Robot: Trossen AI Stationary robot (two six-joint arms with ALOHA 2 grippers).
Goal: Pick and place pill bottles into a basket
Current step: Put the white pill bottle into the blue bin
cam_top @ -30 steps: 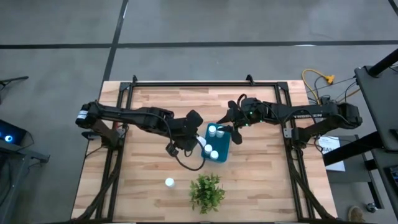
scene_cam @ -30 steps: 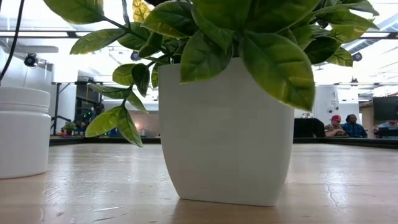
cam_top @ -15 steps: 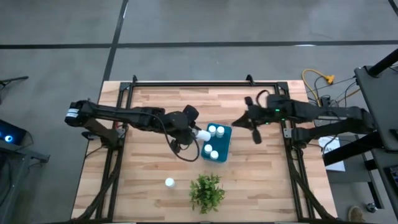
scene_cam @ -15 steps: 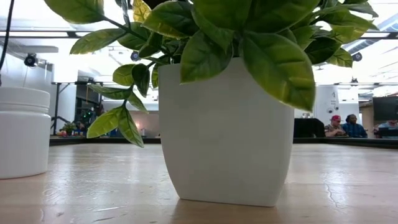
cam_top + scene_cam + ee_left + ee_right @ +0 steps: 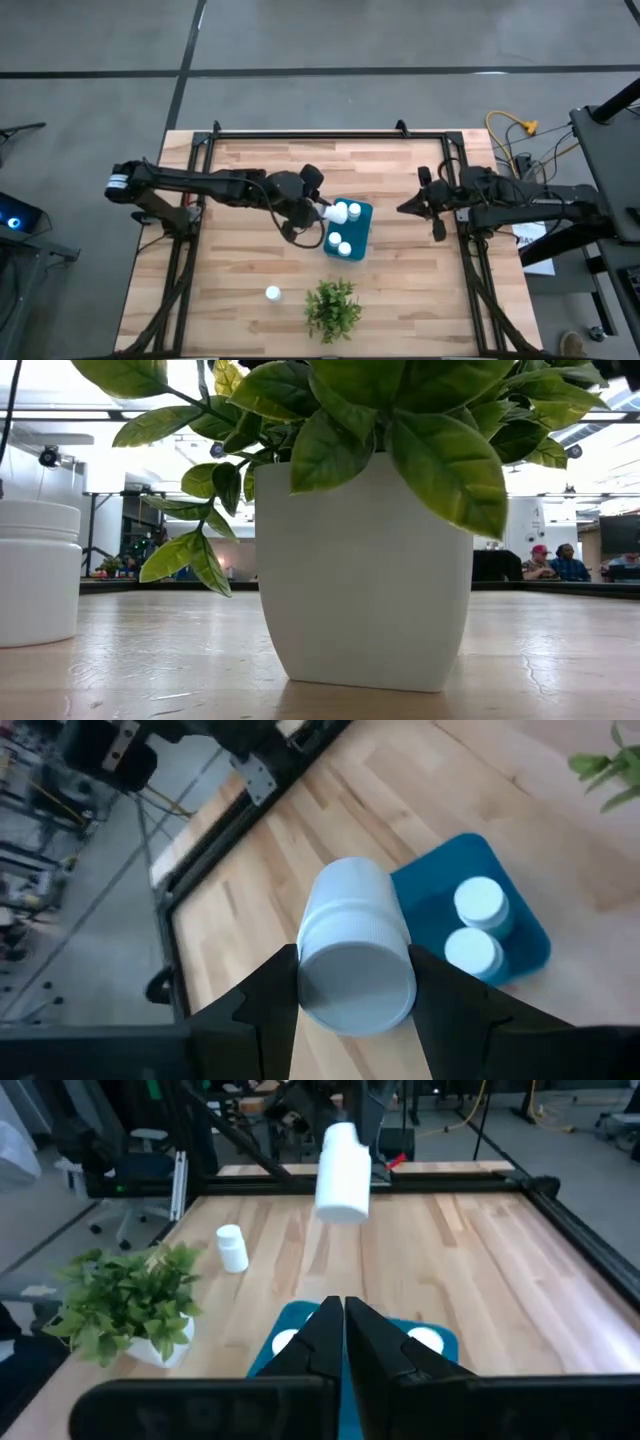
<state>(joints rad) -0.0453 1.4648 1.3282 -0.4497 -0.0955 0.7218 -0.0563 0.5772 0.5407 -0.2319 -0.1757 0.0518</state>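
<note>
the pale plank counter (image 5: 240, 270) fills the middle of the high view inside a black frame, with grey floor around it. the left arm (image 5: 200, 185) stretches from the left edge of the counter toward the centre, and the right arm (image 5: 520, 195) lies along the right edge, drawn back from the middle. the teal basket (image 5: 357, 238) sits near the centre of the frame, just right of the left arm's tip, with four white pill bottles standing in it, two of them (image 5: 345, 248) at its lower end. below the basket, at the lower centre, stands a green potted plant (image 5: 333, 307); in the low view its white pot (image 5: 360, 580) fills the middle of the picture. the left gripper (image 5: 318, 208) hangs over the basket's upper left edge, its jaws partly open and clamped on a white pill bottle (image 5: 350, 955), which the left wrist view shows cap-first between the two dark fingers (image 5: 262, 1005), above the counter and next to the basket's corner. the right gripper (image 5: 408, 208) is right of the basket and well apart from it, its jaws pressed fully together with nothing between them. one loose pill bottle (image 5: 272, 293) stands alone on the counter at the lower left of centre, left of the plant; it rises at the left edge of the low view.
</note>
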